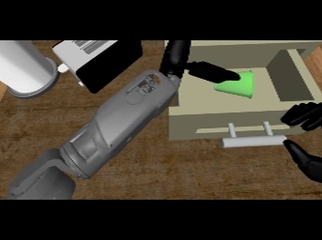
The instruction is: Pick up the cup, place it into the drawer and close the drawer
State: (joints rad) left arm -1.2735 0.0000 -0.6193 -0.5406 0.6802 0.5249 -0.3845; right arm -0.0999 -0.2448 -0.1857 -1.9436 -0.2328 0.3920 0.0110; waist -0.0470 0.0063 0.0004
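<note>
Well, from the head view you have the cup [237, 87] inside the open drawer [212, 118] already. It is a green cone against the pale floor, toward the back, with its wider end to the right. Your left hand [182, 63] is over the drawer's back left corner and is open: its thumb reaches out nearly straight to the right and its tip meets the cup's upper edge, while the fingers point away up the frame. Nothing is curled round the cup.

Your left forearm [122, 117] runs on a slant from the lower left across the wooden counter [191, 173] and covers the drawer's left wall — that is the main thing in the way on that side. Beyond it at the upper left stand a big white cylinder [18, 65] and, just beside it, a white box with a black face [97, 58], both apart from the drawer.

Your right hand [309, 116] shows at the right edge. It holds nothing: its bent, relaxed fingers are at the drawer's front right corner, with the thumb well below them. The grey bar handle [253, 141] ends just short of that gap, untouched.
</note>
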